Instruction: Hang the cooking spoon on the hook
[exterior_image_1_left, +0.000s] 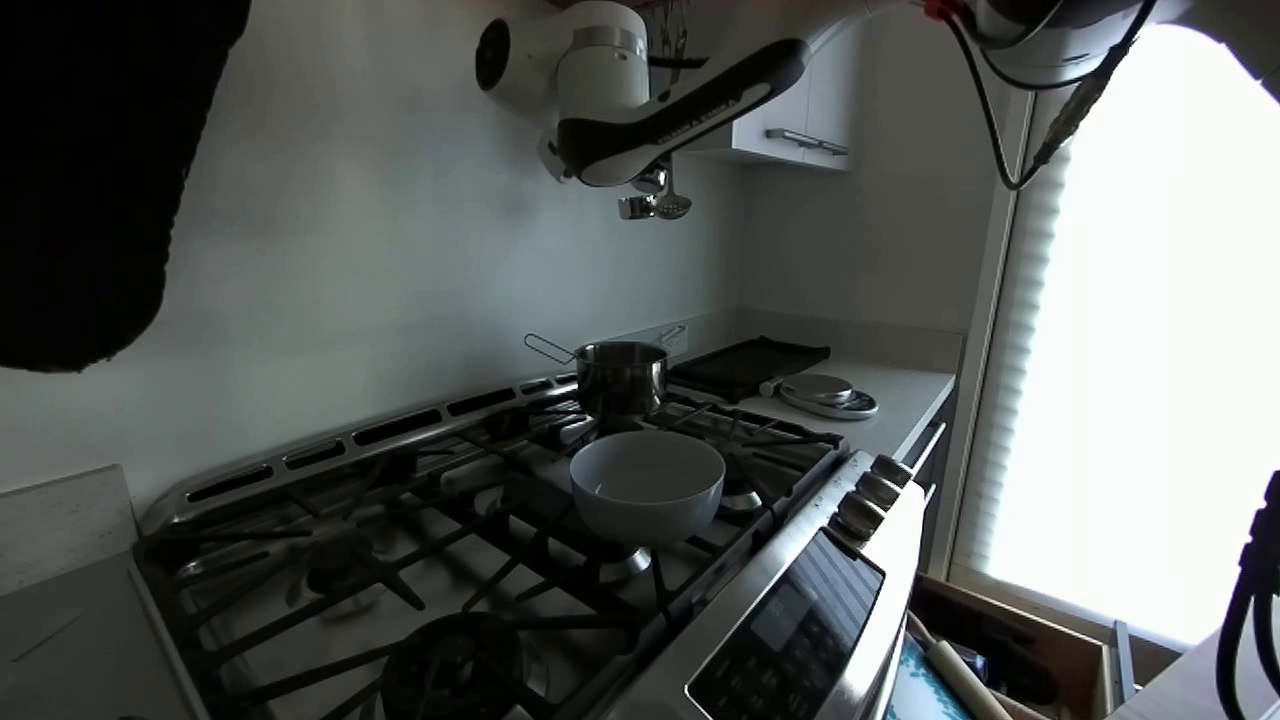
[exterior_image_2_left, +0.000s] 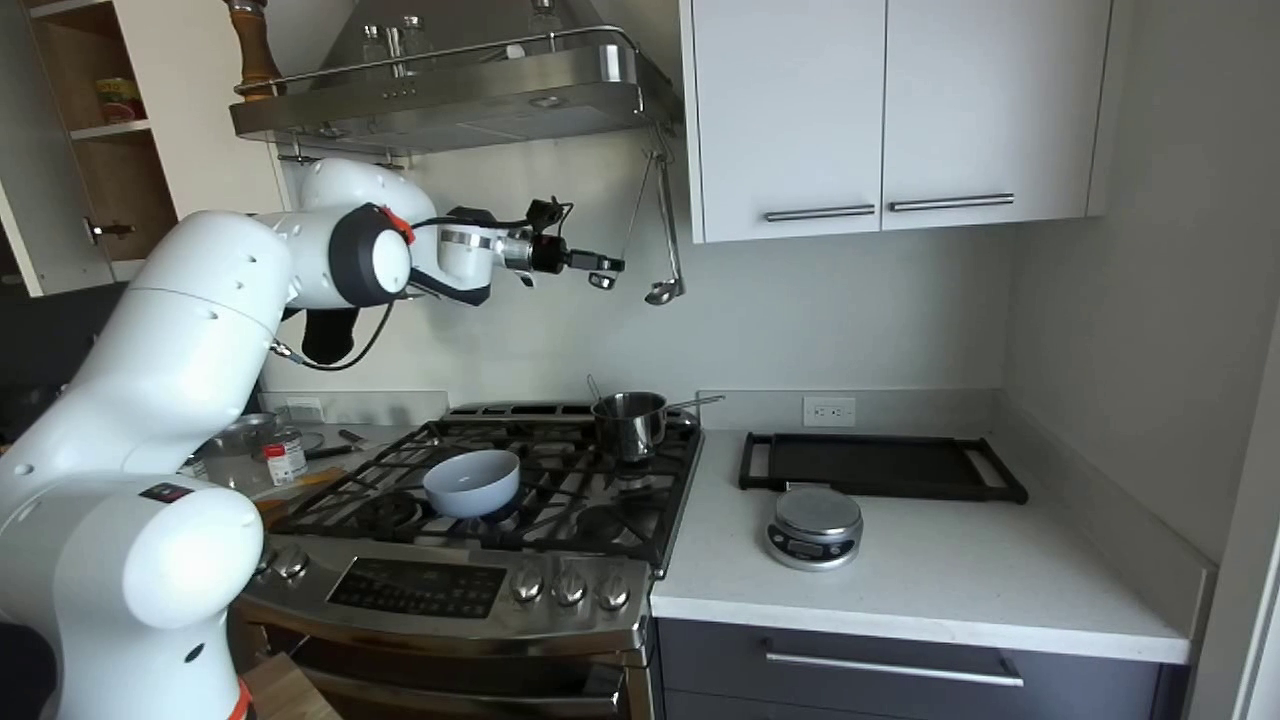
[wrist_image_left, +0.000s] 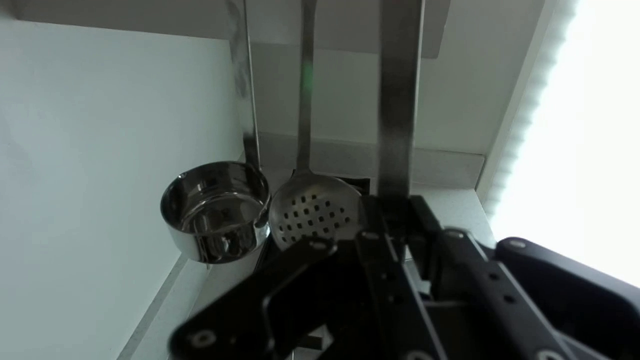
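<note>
My gripper (wrist_image_left: 393, 205) is shut on the flat metal handle of the cooking spoon (wrist_image_left: 398, 100). In an exterior view, the gripper (exterior_image_2_left: 610, 264) is below the range hood's right end, and the handle slants up toward the hooks (exterior_image_2_left: 655, 156). A small metal head (exterior_image_2_left: 602, 281) shows just under the fingers. Whether the handle's upper end is on a hook is too small to tell. A ladle (wrist_image_left: 215, 212) and a slotted spoon (wrist_image_left: 315, 210) hang to the left of the held handle in the wrist view. The arm hides the gripper in an exterior view where the slotted spoon (exterior_image_1_left: 672, 206) shows.
The range hood (exterior_image_2_left: 450, 95) is above the arm, and a white cabinet (exterior_image_2_left: 790, 120) stands to the right. Below are the stove with a white bowl (exterior_image_2_left: 472, 484) and a steel pot (exterior_image_2_left: 630, 428). A scale (exterior_image_2_left: 815, 528) and black tray (exterior_image_2_left: 880, 465) lie on the counter.
</note>
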